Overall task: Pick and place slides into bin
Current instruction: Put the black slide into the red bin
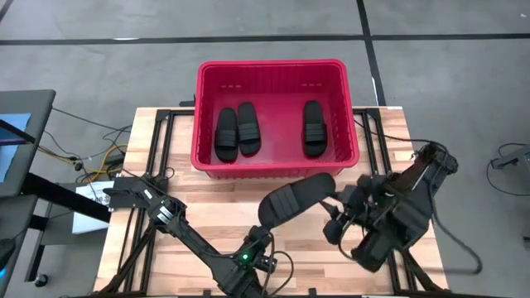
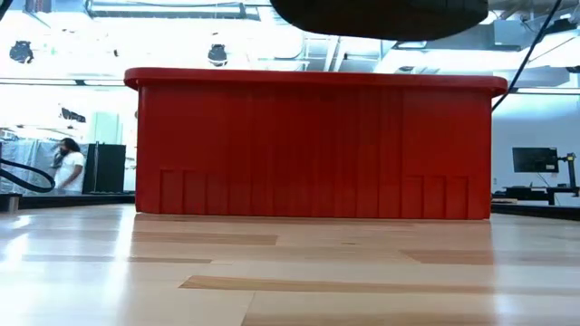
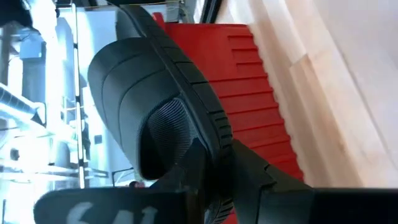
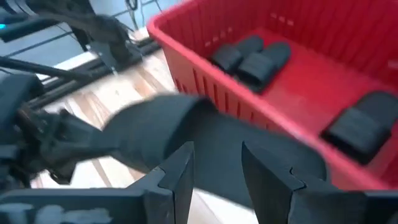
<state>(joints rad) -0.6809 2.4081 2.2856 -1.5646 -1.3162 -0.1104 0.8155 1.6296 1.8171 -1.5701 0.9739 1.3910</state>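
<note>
We saw the wooden tabletop carrying the red bin at its far edge, with three slides inside: two touching side by side and one apart, all lying lengthwise toward the far edge. The fourth slide hung in the air just short of the bin's near wall, its long axis slanting up toward the bin. The left jaws were clamped on its lower end. The right jaws stood apart, unloaded, just beside its upper end. We judged a handover to the right jaws came next. Beyond lay a bright workshop with a person standing.
</note>
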